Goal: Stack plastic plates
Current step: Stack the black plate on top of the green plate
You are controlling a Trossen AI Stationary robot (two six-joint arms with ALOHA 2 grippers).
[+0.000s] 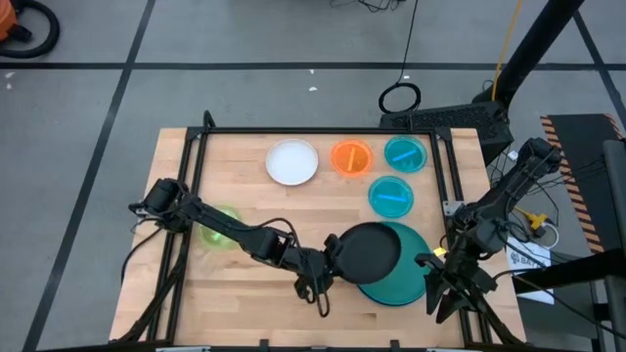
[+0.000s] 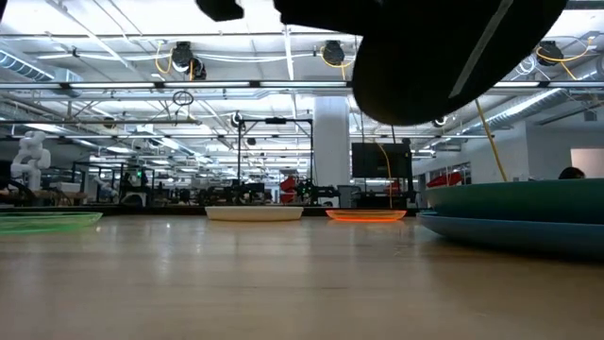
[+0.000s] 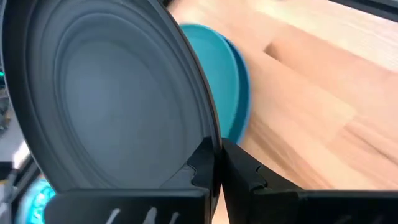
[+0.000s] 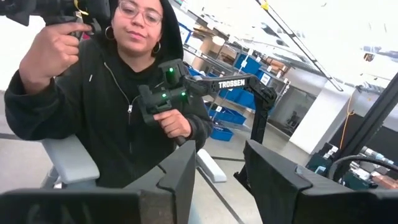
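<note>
The left gripper point(image 1: 331, 262) pinches the black plate's point(image 1: 370, 250) rim above the teal plate point(image 1: 406, 281) on the table's near right — centre it, lower level — while the right gripper point(image 4: 221, 180), spread, waits.

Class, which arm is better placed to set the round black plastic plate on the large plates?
Left. Its end effector is shut on the round black plastic plate, held above the large teal plastic plate. The right end effector waits open at the table's edge, holding nothing.
</note>
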